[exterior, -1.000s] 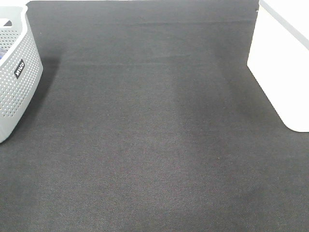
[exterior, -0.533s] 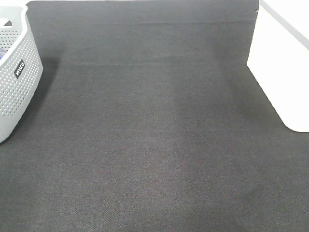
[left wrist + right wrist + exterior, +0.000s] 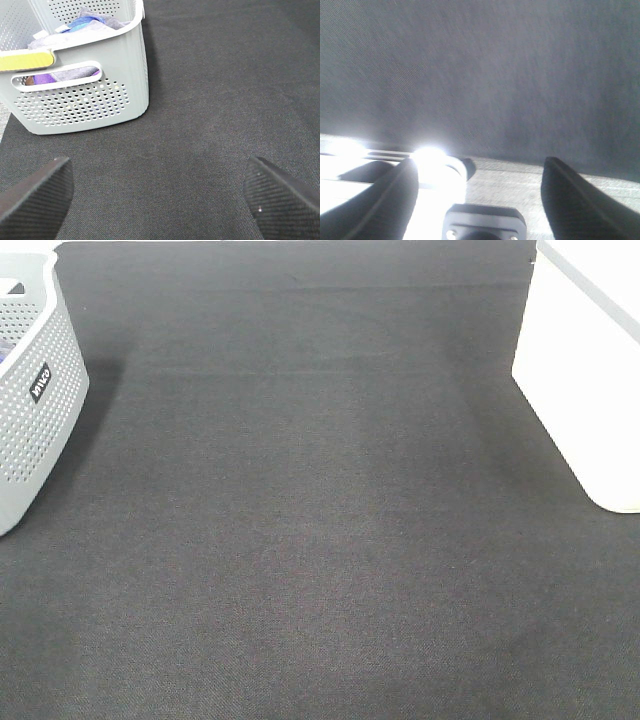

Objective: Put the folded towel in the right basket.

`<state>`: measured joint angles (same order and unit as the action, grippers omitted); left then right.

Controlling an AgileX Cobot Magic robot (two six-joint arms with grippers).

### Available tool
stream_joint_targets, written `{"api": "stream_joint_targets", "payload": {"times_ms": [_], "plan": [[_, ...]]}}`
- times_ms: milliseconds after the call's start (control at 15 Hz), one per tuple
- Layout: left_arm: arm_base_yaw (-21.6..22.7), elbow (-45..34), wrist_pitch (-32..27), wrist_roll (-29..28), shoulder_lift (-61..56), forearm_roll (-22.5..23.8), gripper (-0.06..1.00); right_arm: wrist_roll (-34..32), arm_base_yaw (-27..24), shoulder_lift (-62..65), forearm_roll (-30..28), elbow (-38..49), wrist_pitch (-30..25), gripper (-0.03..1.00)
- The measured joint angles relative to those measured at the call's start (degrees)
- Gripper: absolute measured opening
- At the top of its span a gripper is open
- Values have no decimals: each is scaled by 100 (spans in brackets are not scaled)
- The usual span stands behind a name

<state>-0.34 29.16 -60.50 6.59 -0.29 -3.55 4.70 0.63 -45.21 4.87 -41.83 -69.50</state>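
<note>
Folded rust-brown towel showed in no view; its place could not be told. Left gripper (image 3: pixel 159 192): fingers (image 3: pixel 35 192) spread wide, nothing between, dark woven mat (image 3: pixel 215 100) beneath. Ahead of them, beyond one fingertip, grey perforated plastic basket (image 3: pixel 82 100) held mixed cloths. Right gripper (image 3: pixel 477 192): fingers (image 3: pixel 575 200) spread, empty, over mat edge, glare below. Large white plastic basket (image 3: pixel 590 380) sat at mat's right side, well apart from grey one.

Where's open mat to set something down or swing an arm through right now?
The whole dark mat between the grey perforated basket at left and the white basket at right is bare. Only those edges are tight. The left gripper hangs open beside the grey basket, which holds clothes.
</note>
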Motion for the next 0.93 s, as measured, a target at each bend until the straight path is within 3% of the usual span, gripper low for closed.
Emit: {"api": "stream_joint_targets", "payload": {"times_ms": [67,400,667,933], "plan": [[0,0,0,0,0,0,87,0,0,0,0,0,0,66],[0,0,0,0,0,0,87,0,0,2532,-126,1243,710,66],[0,0,0,0,0,0,87,80,0,4068,-126,1261,808,66],[0,0,0,0,0,0,87,92,0,4544,-126,1261,796,66]]}}
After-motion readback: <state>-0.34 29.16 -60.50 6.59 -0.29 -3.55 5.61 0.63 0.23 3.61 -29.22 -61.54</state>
